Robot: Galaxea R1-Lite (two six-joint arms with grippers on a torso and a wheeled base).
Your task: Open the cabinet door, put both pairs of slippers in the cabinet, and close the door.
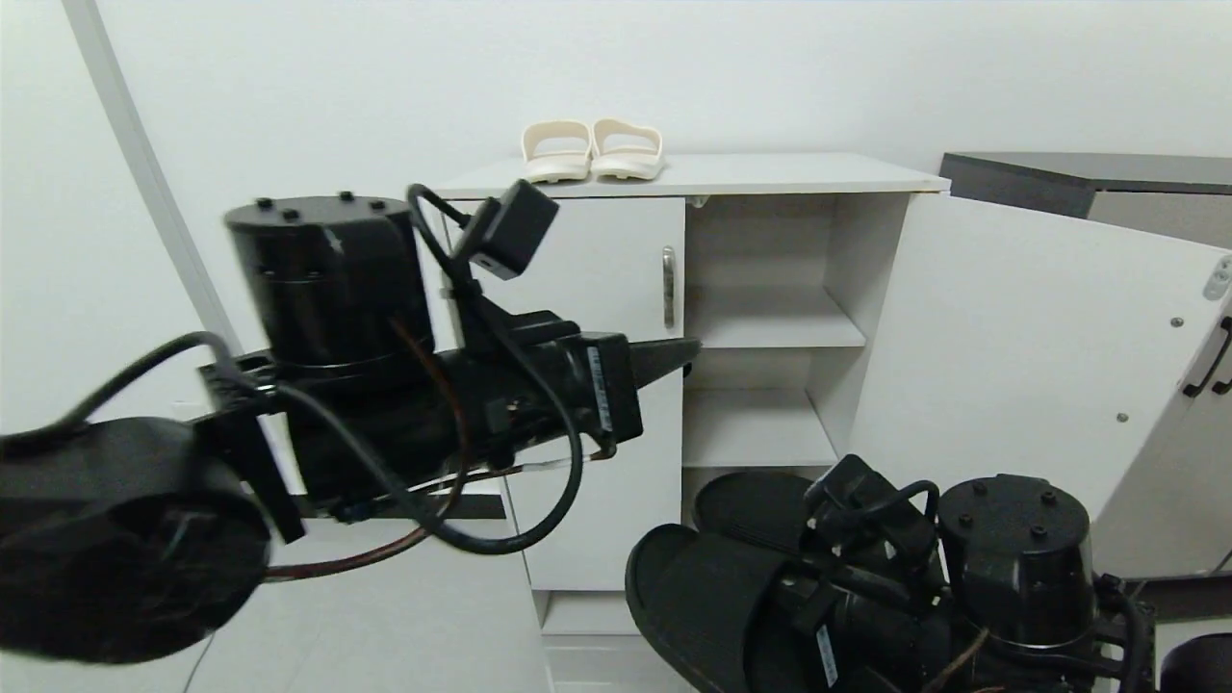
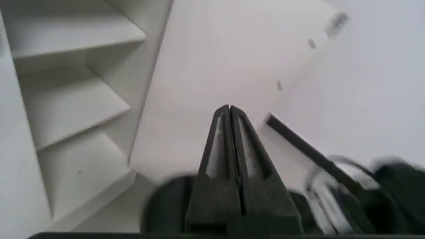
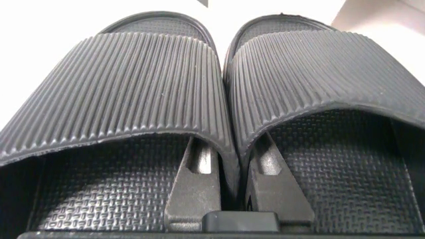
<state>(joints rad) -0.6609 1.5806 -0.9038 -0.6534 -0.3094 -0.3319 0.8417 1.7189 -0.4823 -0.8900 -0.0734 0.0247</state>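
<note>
Slippers first: the black pair (image 1: 712, 587) is in the right gripper (image 3: 232, 172). One finger sits under each strap and the jaws are clamped on the two inner edges, so both slippers are pinched together as one bundle. The pair hangs low in front of the cabinet (image 1: 789, 173), right before its open right-hand side. The right door (image 1: 1011, 356) is swung wide open and you can see two white shelves (image 1: 770, 332) inside. The left door (image 1: 597, 269) is closed, with a metal handle (image 1: 667, 287) by its inner edge. The cream pair (image 1: 592, 151) sits side by side on top of the cabinet, towards the left end, close to the wall. The left gripper (image 1: 688, 348) is out in front of the left door, its tip about level with the upper shelf, jaws pressed together with nothing in them. A dark grey unit (image 1: 1088, 178) stands to the right of the cabinet
</note>
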